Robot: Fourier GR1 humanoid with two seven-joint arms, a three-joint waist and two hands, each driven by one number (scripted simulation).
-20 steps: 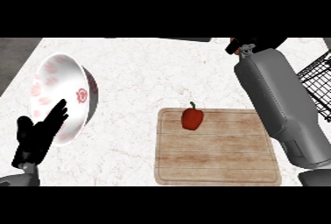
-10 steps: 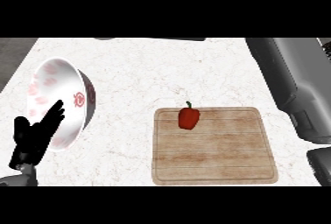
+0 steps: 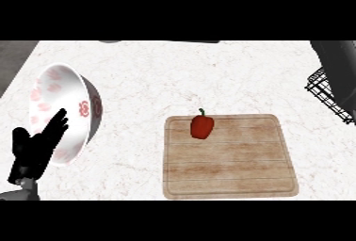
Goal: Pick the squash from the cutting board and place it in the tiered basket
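white bowl [image 3: 68, 106] left of wooden board [image 3: 230, 164]

White marbled counter [image 3: 173, 75], seen from steeply above. A wooden cutting board [image 3: 230, 164] lies flat on it at 5 o'clock. A white bowl [image 3: 62, 103] with red markings sits tilted at 9 o'clock. A black wire basket [image 3: 327, 96] shows partly at 3 o'clock.
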